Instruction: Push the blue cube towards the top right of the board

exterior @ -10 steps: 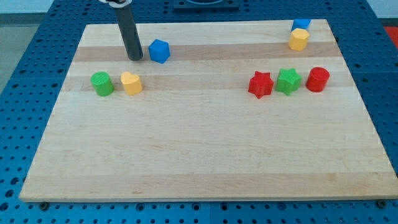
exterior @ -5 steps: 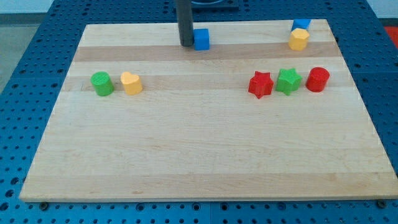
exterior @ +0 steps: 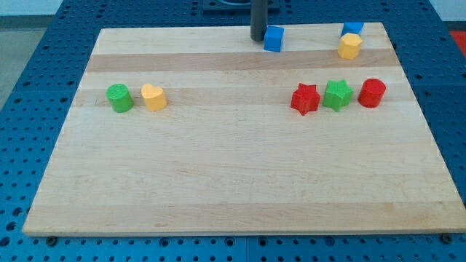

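The blue cube [exterior: 274, 38] sits near the view's top edge of the wooden board [exterior: 233, 175], a little right of centre. My tip [exterior: 258, 38] is at the cube's left side, touching or nearly touching it; the dark rod rises out of the view's top. A second blue block [exterior: 353, 28] lies at the board's top right corner, its shape partly hidden by a yellow block [exterior: 349, 46] just below it.
A red star [exterior: 305, 98], a green star [exterior: 338, 94] and a red cylinder [exterior: 372, 92] stand in a row at the right. A green cylinder [exterior: 119, 97] and a yellow block [exterior: 153, 96] stand at the left.
My tip and the blue cube have moved right and up along the board's top, from the left part to right of centre. The other blocks have not moved.
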Controlling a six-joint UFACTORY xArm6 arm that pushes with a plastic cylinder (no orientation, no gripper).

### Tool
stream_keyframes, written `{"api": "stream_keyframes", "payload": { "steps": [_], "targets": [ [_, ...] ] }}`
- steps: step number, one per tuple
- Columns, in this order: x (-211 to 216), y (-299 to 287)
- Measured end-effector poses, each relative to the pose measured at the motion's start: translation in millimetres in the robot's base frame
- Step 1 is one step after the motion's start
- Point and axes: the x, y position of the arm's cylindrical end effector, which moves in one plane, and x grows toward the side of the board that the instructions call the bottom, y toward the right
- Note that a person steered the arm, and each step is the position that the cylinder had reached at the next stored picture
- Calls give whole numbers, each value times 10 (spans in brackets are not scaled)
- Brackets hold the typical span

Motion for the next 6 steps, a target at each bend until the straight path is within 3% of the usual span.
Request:
{"api": "stream_keyframes", "payload": {
  "steps": [3,6],
  "targets": [
    [427,152],
    [401,779]
  ]
}}
